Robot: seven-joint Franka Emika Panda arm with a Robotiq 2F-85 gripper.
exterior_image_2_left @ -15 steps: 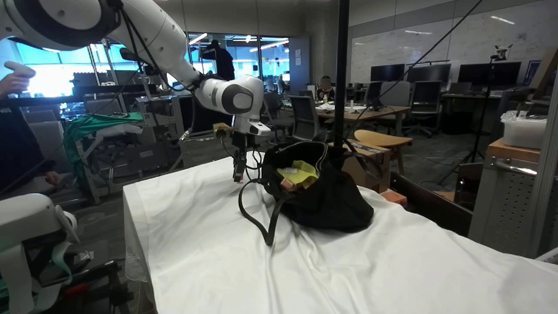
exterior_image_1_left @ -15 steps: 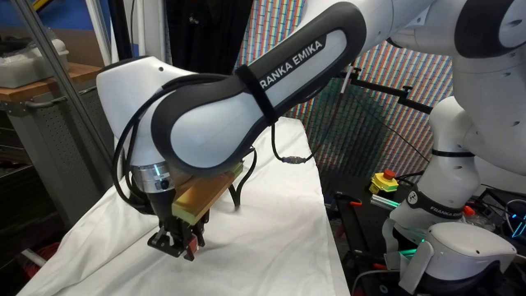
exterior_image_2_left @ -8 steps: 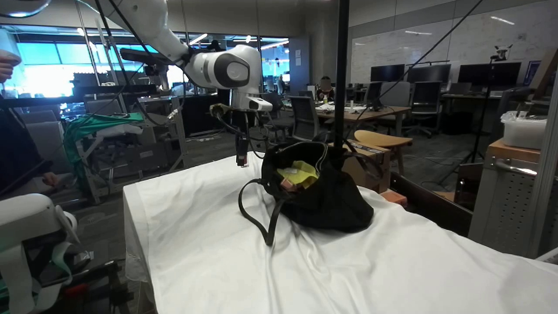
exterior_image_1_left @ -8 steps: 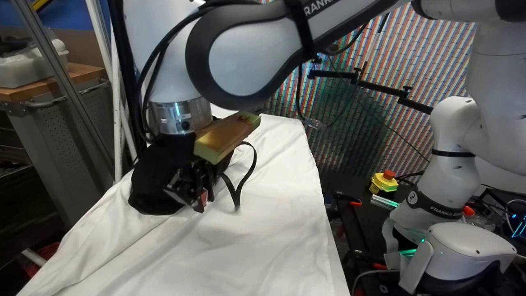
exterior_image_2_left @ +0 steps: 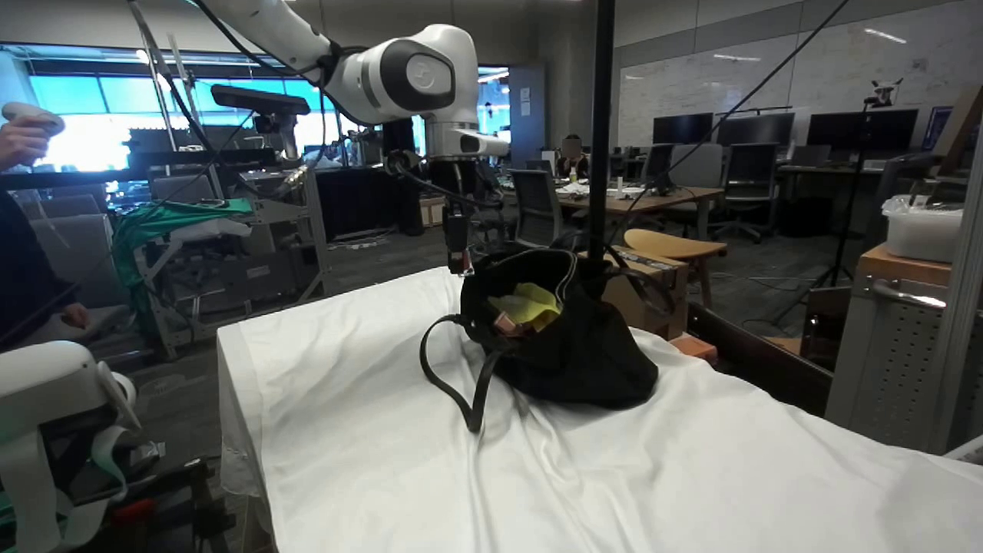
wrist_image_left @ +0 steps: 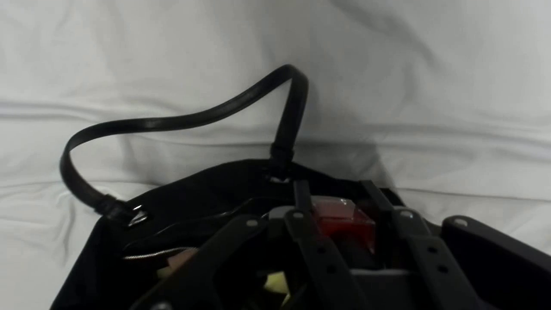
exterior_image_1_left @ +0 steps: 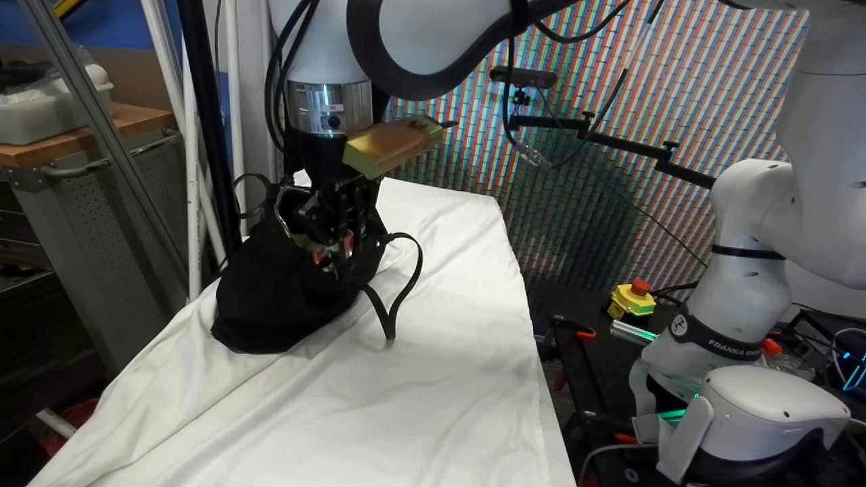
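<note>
Pinching a red see-through piece (wrist_image_left: 343, 220) by opposite sides, probably for a steady hold, the gripper (wrist_image_left: 338, 201) hung beside the rim of the black bag (exterior_image_2_left: 576, 361), whose limp strap (wrist_image_left: 185, 122) drooped outward, apparently under its own weight.

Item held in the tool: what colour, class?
The item is mostly red; the wrist view shows it best.

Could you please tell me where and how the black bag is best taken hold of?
Probably by the strap that loops out over the white cloth, coming from above with the jaws across it: it is narrow and extends clear of the bulky black bag. The gripper would likely need to release the red piece first.
</note>
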